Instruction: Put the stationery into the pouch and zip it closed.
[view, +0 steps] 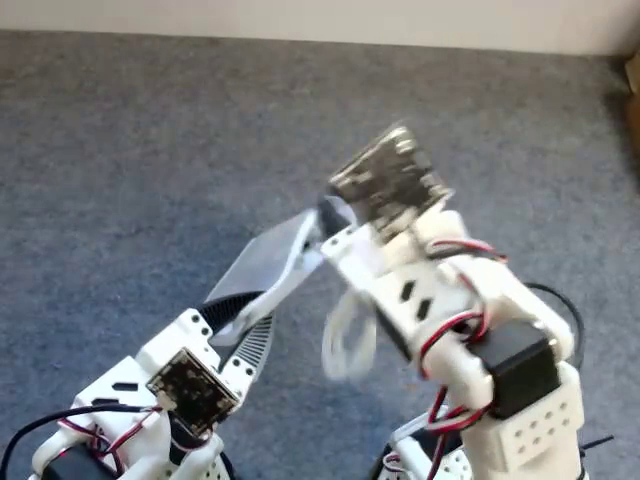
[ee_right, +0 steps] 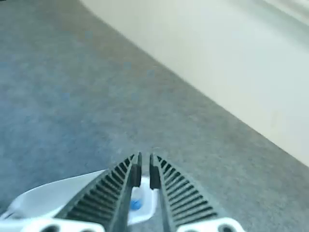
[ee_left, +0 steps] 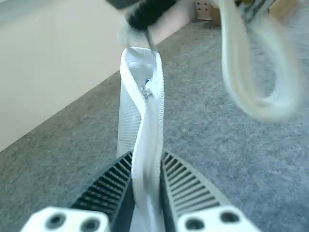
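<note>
The pouch hangs above the carpet, looking light, limp and slippery. The left gripper has its fingers clamped on the zip edge. The right gripper has its fingers pinched together near the pouch's far end, holding nothing.

Smooth translucent plastic pouch — woven zip tape — rough matt carpet

I see soft, even daylight across the carpet; the pale wall glows brightest, shadows faint.
</note>
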{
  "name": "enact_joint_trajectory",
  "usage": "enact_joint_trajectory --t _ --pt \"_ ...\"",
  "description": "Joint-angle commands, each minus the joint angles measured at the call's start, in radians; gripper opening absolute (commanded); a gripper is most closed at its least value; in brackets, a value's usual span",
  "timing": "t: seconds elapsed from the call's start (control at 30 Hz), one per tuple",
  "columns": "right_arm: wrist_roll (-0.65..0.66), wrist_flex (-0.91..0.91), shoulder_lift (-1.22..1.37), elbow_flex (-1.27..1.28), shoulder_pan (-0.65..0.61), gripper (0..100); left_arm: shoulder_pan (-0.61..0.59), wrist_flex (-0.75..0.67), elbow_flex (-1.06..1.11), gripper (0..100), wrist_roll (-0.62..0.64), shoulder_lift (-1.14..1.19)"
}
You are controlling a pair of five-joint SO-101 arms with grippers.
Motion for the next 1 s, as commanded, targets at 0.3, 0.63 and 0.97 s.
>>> enact_joint_trajectory --t 0.3,0.63,0.97 --pt "-0.008 -0.050 -0.013 0.127 0.108 1.9 0.007 0.006 0.007 1 0.003 -0.007" --pt "-0.005 0.351 -0.128 -0.024 -0.116 15.8 0.007 0.006 0.007 1 0.003 -0.007" --pt "-0.005 0.369 -0.165 0.065 -0.188 16.3 0.007 0.006 0.007 1 0.003 -0.007"
